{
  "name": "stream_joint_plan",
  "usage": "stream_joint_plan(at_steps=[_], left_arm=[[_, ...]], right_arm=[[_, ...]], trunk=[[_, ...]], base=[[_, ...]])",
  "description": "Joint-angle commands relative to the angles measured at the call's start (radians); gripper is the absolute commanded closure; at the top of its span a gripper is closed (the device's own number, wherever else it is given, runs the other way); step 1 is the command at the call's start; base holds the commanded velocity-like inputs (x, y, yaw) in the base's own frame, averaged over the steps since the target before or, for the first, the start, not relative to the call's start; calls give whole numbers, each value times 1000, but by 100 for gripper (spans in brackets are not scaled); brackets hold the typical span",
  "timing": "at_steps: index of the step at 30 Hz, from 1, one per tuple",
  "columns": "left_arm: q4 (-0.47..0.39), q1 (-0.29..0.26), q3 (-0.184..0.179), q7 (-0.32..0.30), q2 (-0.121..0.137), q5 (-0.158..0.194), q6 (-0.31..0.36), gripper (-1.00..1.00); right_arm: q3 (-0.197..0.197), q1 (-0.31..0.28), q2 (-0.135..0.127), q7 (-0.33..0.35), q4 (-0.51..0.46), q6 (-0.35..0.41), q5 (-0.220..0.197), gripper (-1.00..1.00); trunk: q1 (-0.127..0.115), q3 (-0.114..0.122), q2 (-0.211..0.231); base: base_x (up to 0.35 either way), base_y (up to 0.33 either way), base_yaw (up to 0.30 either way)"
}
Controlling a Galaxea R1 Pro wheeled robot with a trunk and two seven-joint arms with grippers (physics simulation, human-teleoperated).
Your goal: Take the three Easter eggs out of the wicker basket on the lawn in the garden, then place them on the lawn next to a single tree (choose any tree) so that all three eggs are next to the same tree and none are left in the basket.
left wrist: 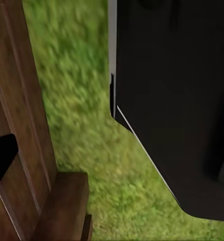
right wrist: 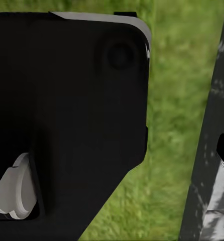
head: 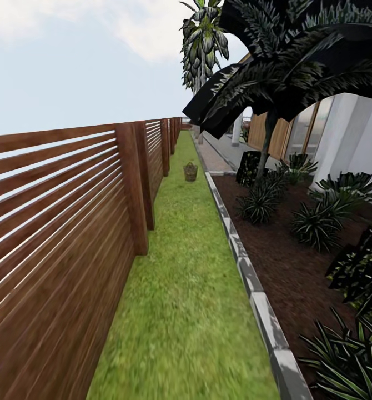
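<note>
The lawn [head: 180, 289] is a mottled bright green, with yellowish flecks. The fence [head: 58, 233] beside it is reddish-brown wood in horizontal slats, pale sky showing between the upper ones. The wicker basket [head: 190, 171] far down the grass is dull brown with an open weave. The kerb [head: 247, 272] is grey stone, marbled light and dark. The planting bed [head: 286, 261] is dark brown, its shrubs [head: 319, 222] deep green with pale-edged spiky leaves. The palm fronds [head: 286, 61] overhead are near black. The house wall [head: 358, 139] is white, with tan wooden panels.

Wicker basket [head: 190, 171] far down lawn [head: 186, 289], btwn fence [head: 58, 233] & stone kerb [head: 247, 278].
</note>
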Motion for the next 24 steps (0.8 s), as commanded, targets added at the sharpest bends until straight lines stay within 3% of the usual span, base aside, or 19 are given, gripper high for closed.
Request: stream_joint_plan(at_steps=[1, 24], left_arm=[[-1, 0, 0, 0, 0, 0, 0, -100], [-1, 0, 0, 1, 0, 0, 0, -100]], right_arm=[[0, 0, 0, 0, 0, 0, 0, -100], [0, 0, 0, 0, 0, 0, 0, -100]], trunk=[[1, -1, -1], [1, -1, -1]], base=[[323, 0, 0], [323, 0, 0]])
